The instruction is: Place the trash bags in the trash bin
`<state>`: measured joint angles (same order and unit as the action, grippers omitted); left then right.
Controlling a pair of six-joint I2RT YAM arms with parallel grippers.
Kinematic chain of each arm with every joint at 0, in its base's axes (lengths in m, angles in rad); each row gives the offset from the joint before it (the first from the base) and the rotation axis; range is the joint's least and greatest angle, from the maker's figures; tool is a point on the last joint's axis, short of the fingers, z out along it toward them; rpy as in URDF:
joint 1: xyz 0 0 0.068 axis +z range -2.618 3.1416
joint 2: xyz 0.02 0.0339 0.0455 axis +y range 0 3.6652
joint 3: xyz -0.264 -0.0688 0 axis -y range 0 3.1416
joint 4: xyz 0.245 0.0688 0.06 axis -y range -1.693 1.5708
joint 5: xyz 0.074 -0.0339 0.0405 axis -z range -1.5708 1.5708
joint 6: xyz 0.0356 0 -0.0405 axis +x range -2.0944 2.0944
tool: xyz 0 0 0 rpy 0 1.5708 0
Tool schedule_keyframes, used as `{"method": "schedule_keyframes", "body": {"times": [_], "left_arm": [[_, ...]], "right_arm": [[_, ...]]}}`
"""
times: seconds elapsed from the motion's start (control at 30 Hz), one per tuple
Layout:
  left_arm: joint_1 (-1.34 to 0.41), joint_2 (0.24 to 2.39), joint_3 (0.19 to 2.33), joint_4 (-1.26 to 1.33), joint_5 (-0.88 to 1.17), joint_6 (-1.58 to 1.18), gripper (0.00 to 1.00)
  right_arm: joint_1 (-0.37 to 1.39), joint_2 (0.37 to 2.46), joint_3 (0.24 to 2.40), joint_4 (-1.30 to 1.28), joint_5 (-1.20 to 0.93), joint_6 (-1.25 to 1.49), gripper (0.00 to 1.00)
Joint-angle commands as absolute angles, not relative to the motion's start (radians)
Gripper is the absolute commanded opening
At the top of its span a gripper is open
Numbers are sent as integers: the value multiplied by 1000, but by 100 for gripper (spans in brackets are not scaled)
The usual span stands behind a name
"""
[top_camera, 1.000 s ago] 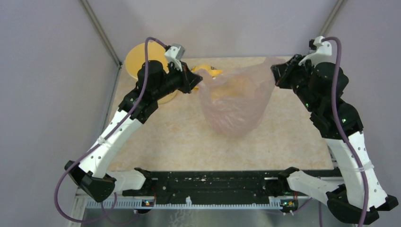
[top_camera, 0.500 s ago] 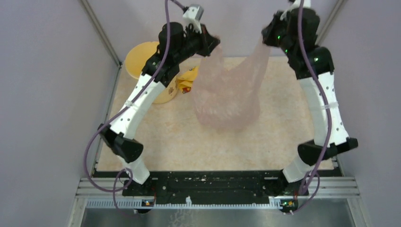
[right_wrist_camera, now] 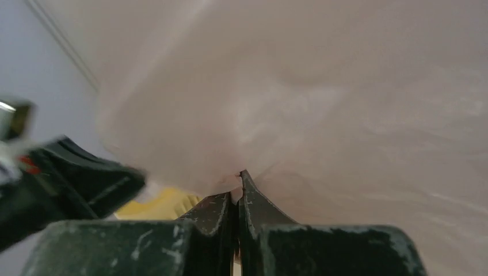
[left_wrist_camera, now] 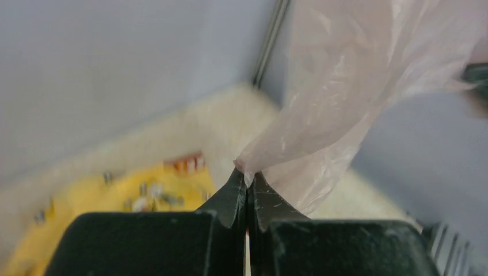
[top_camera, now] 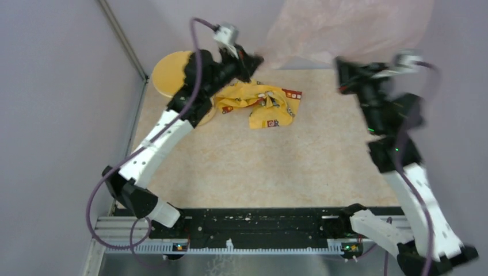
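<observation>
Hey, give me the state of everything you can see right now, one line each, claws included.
trash bag: off the table, billowing high at the back, pinched at two edges.
left claw: shut on trash bag.
right claw: shut on trash bag.
trash bin: upright at far left, mouth open, bag not in it.
yellow wrapper: crumpled, lying on the table beside the trash bin.

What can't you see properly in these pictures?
- Top view: the pink bag is cut off by the top edge.
- Top view: the left arm covers part of the bin.
- Top view: the right gripper is blurred.
- Right wrist view: the pink bag hides almost everything behind it.
</observation>
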<state>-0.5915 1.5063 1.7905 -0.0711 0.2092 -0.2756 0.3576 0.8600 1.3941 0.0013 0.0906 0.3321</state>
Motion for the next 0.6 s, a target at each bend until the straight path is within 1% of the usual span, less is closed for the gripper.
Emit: {"method": "schedule_keyframes", "body": {"times": [0.0,0.03,0.07,0.1,0.17,0.27,0.33,0.37,0.43,0.47,0.5,0.53,0.57], "left_arm": [[-676,1605,1355,-178,144,-224,0],[-696,1544,1263,-135,116,-212,0],[-702,1484,1213,-120,113,-204,0],[-705,1423,1197,-130,99,-196,0],[-708,1325,1234,-178,78,-181,0],[-712,1231,1367,-196,78,-169,0],[-712,1229,1496,-209,90,-161,0],[-713,1242,1608,-222,87,-154,0],[-714,1264,1753,-227,87,-142,0],[-713,1272,1806,-219,84,-135,0],[-713,1277,1838,-211,78,-127,0],[-713,1281,1851,-205,66,-119,0],[-713,1285,1847,-207,51,-110,0]], "right_arm": [[488,1214,868,-254,61,475,0],[534,1161,822,-232,95,485,0],[554,1102,820,-239,110,493,0],[558,1049,864,-274,115,496,0],[559,1002,1055,-399,145,466,0],[559,1039,1445,-551,171,383,0],[560,1098,1711,-641,212,325,0],[560,1133,1851,-669,235,293,0],[559,1200,2105,-711,274,250,0],[560,1229,2199,-716,272,237,0],[559,1235,2254,-706,261,229,0],[560,1226,2247,-685,246,230,0],[560,1209,2185,-653,234,232,0]]}}
